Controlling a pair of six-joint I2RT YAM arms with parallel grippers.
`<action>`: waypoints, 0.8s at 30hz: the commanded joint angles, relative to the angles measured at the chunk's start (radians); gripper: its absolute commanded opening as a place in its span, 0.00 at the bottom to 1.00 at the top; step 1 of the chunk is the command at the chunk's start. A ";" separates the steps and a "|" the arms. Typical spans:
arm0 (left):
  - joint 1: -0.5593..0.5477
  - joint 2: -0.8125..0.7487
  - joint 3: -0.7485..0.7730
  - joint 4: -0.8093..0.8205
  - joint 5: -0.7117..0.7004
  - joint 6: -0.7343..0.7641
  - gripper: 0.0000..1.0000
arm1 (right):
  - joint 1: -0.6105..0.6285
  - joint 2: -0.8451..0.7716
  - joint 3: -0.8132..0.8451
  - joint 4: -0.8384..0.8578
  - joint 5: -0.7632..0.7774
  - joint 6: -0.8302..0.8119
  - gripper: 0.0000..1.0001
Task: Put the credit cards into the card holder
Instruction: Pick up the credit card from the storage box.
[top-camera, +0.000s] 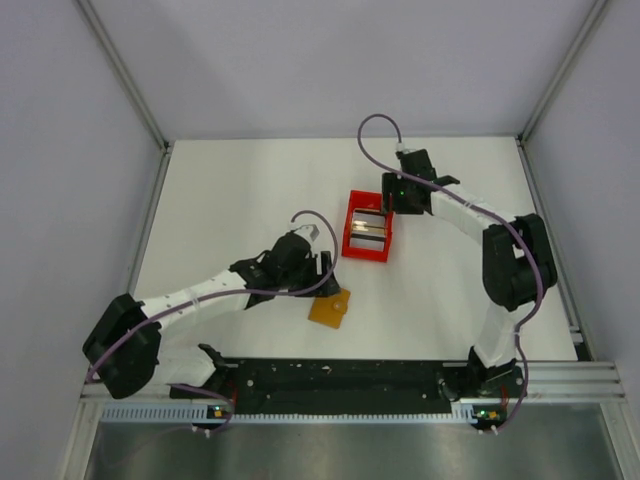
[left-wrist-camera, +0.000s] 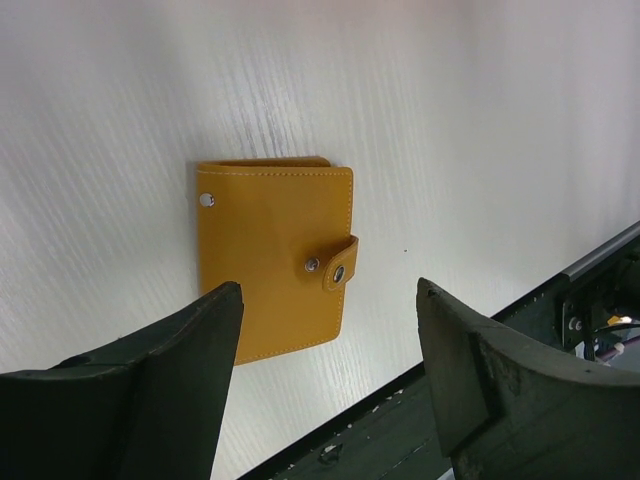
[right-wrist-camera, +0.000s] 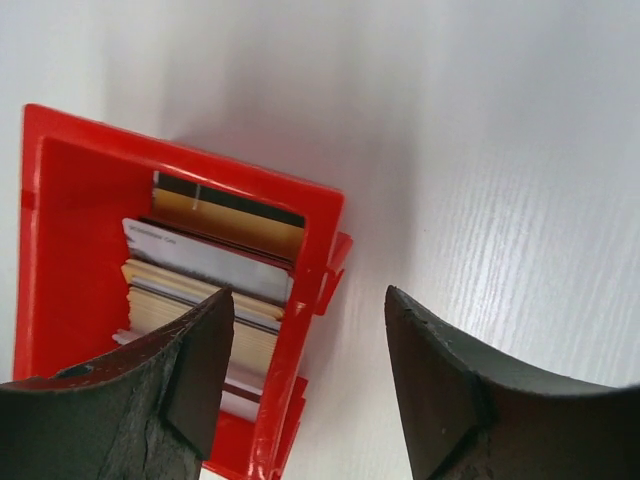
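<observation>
The card holder (top-camera: 330, 308) (left-wrist-camera: 272, 260) is a small orange wallet that lies flat and snapped shut on the white table. My left gripper (top-camera: 322, 268) (left-wrist-camera: 330, 290) hovers just above it, open, with nothing between its fingers. Several credit cards (top-camera: 368, 228) (right-wrist-camera: 210, 260) sit stacked in a red tray (top-camera: 352, 247) (right-wrist-camera: 60, 200); a gold one with a dark stripe and a grey-white one show on top. My right gripper (top-camera: 392, 205) (right-wrist-camera: 310, 295) hangs open over the tray's right wall, one finger above the cards and the other above the table.
The black rail (top-camera: 340, 380) (left-wrist-camera: 400, 420) with the arm bases runs along the near edge, close in front of the card holder. Grey walls with metal frame bars (top-camera: 150, 230) enclose the white table on the left, right and far sides.
</observation>
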 joint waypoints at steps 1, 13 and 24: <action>-0.001 0.015 0.057 0.030 0.009 0.032 0.75 | -0.025 -0.011 -0.001 0.002 0.086 0.017 0.59; -0.001 0.095 0.108 0.030 0.041 0.035 0.74 | -0.036 -0.287 -0.358 0.139 0.146 0.196 0.40; -0.003 0.172 0.177 0.078 0.096 0.035 0.75 | -0.036 -0.669 -0.641 0.125 0.112 0.284 0.48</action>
